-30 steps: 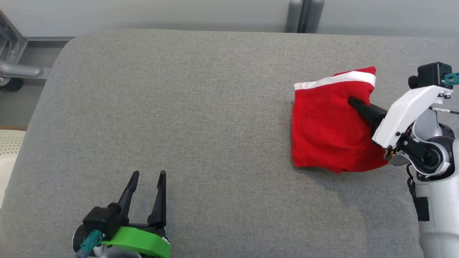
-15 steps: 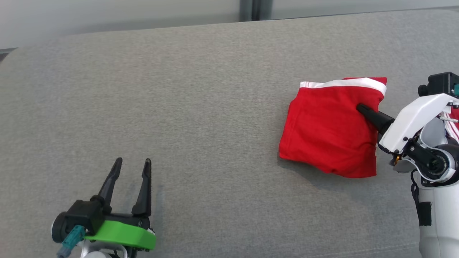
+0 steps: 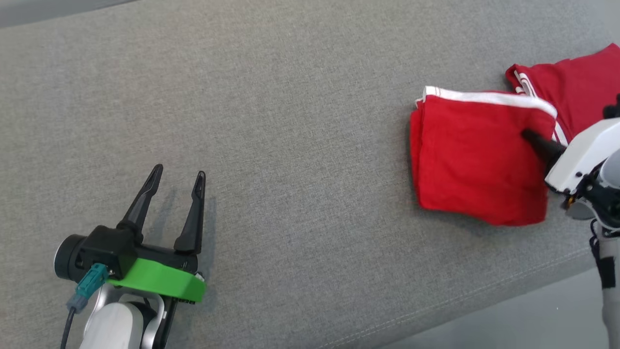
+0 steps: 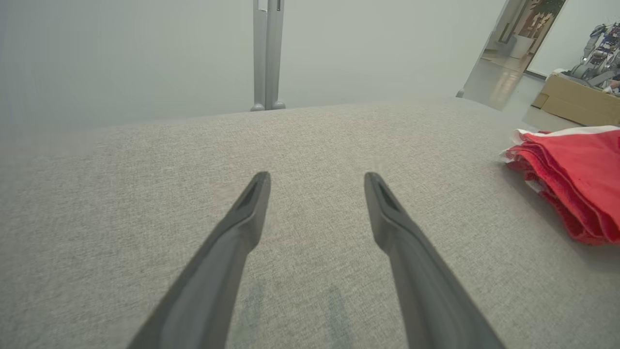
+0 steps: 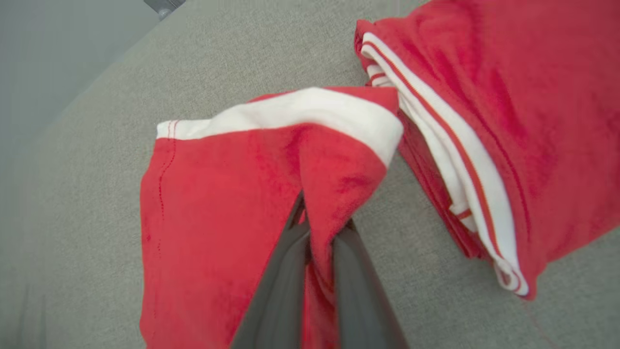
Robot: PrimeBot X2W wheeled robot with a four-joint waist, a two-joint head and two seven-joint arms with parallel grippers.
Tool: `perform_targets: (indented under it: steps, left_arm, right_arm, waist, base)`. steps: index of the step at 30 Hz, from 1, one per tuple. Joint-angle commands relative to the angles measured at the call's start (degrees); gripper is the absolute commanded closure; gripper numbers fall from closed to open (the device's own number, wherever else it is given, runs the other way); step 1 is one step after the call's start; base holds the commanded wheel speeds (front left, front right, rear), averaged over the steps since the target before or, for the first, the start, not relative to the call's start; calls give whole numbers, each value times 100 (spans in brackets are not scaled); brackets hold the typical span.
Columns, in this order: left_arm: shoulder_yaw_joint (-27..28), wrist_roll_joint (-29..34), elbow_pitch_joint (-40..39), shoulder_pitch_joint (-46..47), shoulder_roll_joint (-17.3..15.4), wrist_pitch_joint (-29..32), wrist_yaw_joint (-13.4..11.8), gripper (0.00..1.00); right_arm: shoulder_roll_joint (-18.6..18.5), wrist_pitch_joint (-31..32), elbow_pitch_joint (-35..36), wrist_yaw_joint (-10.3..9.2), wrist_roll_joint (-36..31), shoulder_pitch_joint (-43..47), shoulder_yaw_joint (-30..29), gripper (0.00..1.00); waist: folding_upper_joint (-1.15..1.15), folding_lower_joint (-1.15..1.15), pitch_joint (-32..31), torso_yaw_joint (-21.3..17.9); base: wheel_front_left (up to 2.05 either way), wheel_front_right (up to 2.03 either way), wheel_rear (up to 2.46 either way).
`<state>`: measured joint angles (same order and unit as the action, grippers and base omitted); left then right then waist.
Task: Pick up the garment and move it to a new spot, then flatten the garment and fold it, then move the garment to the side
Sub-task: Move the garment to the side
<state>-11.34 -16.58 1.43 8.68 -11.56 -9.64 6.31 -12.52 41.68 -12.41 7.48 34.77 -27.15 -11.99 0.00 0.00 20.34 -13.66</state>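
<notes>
On the grey cushion [image 3: 290,121], folded garment [image 3: 474,169], white band [image 3: 484,97] far-side, within closed right jaws; left jaws agape.

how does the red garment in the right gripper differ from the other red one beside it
The held garment is pinched at its edge by the right gripper, fingers shut; the other garment lies free on the grey cushion. The held garment has one broad white band; the other garment has narrower white stripes split by a thin red line. Both are red and folded.
</notes>
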Motion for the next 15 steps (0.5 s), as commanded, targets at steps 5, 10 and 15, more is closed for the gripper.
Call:
perform_targets:
  steps: [5,10,15]
  left_arm:
    - [-51,-31,3,150,4,-2,-9,0]
    - [-72,-61,58,165,38,-67,-28,0]
    - [-100,-103,138,174,62,-123,-37,0]
  right_arm:
    - [-575,288,-104,1,-217,-611,-36,100]
    - [-1105,759,-176,1,-390,-903,-157,100]
    - [-1782,1337,-223,1,-685,-1058,-109,100]
  waist:
    - [0,0,500,74]
    - [0,0,545,358]
    - [0,0,598,636]
  base:
    - [0,0,0]
    - [0,0,0]
    - [0,0,0]
